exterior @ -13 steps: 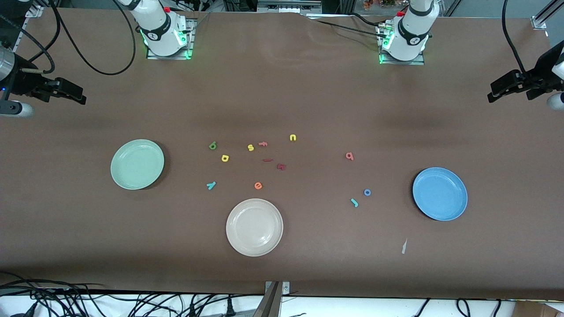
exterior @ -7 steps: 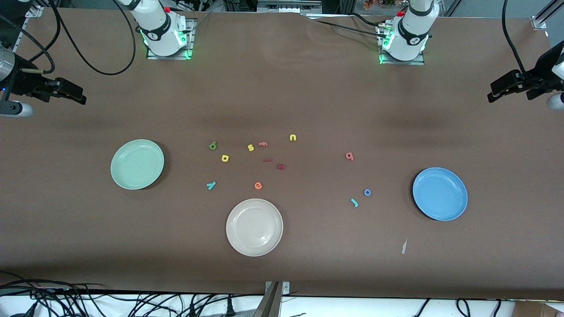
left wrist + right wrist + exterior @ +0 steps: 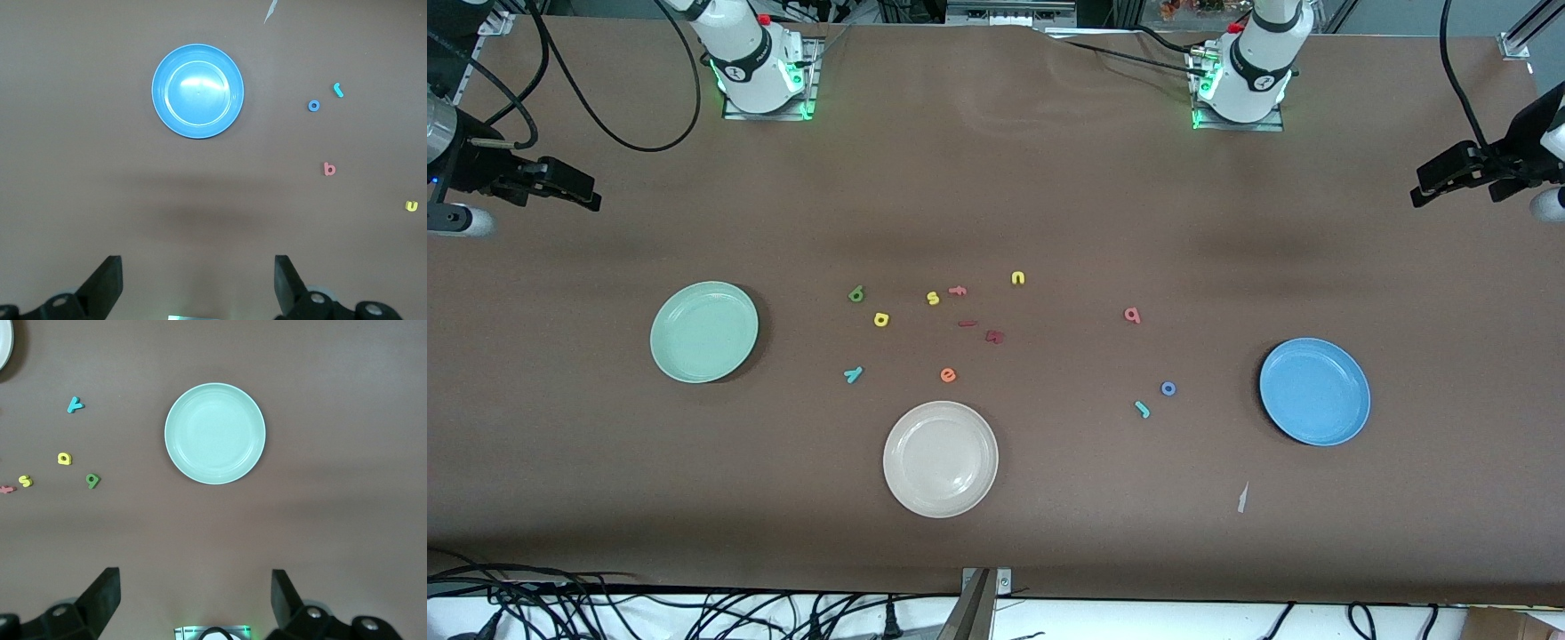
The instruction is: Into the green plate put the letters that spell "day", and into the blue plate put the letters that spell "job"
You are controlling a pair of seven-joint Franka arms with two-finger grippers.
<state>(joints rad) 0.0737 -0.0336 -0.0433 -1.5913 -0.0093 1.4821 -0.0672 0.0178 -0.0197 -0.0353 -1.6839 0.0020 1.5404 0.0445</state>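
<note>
Both plates are lying flat, rims up: green plate (image 3: 703, 332) at the right arm's end, blue plate (image 3: 1314, 391) at the left arm's, bare desk (image 3: 1049, 204) surrounding them. Teal "y" (image 3: 854, 374) and teal "j" (image 3: 1142, 409) are lying slantwise. Left gripper (image 3: 198, 280) and right gripper (image 3: 195, 597) are waiting above, fingers apart.

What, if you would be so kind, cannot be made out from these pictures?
- Front view: the two dark red letters are too small to read.
- Front view: each arm's upper part is cut off by the frame edges.
- Left wrist view: left claw bases are cut off by the frame's edge.
- Right wrist view: cream-white plate mostly cut off.
</note>
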